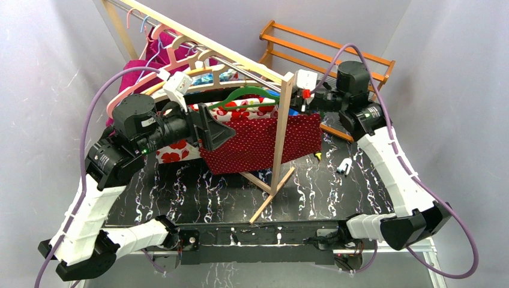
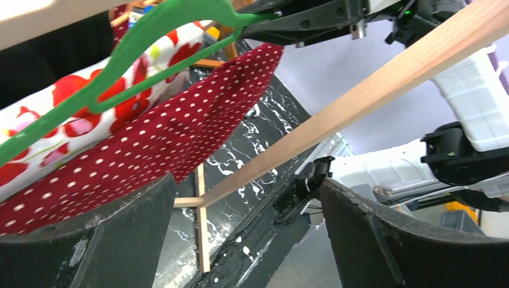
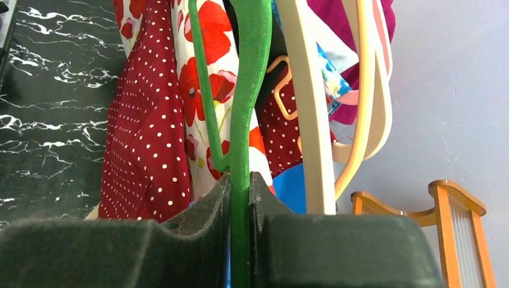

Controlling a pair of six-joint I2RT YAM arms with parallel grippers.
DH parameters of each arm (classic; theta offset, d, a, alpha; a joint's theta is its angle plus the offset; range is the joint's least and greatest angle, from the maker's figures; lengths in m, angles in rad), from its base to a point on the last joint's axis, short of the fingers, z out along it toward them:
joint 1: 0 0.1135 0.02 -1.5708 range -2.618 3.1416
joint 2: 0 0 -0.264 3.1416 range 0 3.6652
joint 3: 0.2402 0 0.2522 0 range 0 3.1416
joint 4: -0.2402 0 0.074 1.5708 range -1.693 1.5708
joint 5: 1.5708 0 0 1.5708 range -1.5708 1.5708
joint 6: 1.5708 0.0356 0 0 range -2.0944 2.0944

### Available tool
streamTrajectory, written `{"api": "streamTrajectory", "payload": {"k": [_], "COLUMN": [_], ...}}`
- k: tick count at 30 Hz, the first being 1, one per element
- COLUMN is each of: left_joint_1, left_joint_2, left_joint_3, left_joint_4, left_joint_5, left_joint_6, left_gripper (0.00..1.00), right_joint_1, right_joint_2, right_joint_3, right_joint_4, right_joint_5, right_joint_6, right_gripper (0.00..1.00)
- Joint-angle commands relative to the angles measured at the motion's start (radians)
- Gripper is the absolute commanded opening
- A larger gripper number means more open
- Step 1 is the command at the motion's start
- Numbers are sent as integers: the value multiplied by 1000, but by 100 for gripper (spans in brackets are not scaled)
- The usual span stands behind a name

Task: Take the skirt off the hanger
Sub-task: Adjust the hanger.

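Grey walls close in a black marbled table [image 1: 336,198], where a wooden rack [image 1: 282,132] carries several hangers. Red with white dots, the skirt [image 1: 258,147] hangs behind the rack's near post from a green hanger [image 1: 252,95], next to a white garment with red flowers [image 1: 174,153]. The left gripper [image 2: 247,183] sits at the skirt's left edge, its 2 fingers spread wide with nothing between them. The right gripper [image 3: 240,180] is clamped tight on the green hanger's arm, near the skirt's upper right corner.
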Motion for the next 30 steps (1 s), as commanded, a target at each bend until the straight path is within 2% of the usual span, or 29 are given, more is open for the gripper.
{"api": "streamTrajectory", "payload": {"k": [1, 5, 7, 12, 19, 23, 25, 28, 30], "left_joint_1": [-3, -2, -3, -3, -3, -3, -3, -3, -3], "left_joint_2": [16, 42, 57, 70, 108, 141, 149, 130, 105], "left_joint_3": [-6, -7, 3, 16, 39, 40, 25, -39, -94], "left_joint_4": [83, 95, 95, 105, 101, 90, 106, 196, 263], "left_joint_5": [45, 25, 32, 38, 88, 133, 198, 361, 401], "left_joint_6": [-13, 0, 11, 13, 35, 58, 64, 73, 79], "left_gripper": [85, 85, 90, 95, 97, 94, 89, 85, 81], "right_joint_1": [18, 16, -2, -87, -100, -100, -100, -100, -100], "right_joint_2": [-20, -94, -143, -213, -218, -159, -133, -113, -106], "right_joint_3": [15, -25, -42, -33, 15, 96, 132, 155, 163], "right_joint_4": [172, 120, 49, -249, -434, -564, -593, -562, -536], "right_joint_5": [41, 64, 43, -123, -254, -322, -326, -347, -375], "right_joint_6": [68, 33, -17, -226, -326, -403, -408, -366, -343], "right_gripper": [0, 0, 0, 0, 0, 0, 0, 0, 0]}}
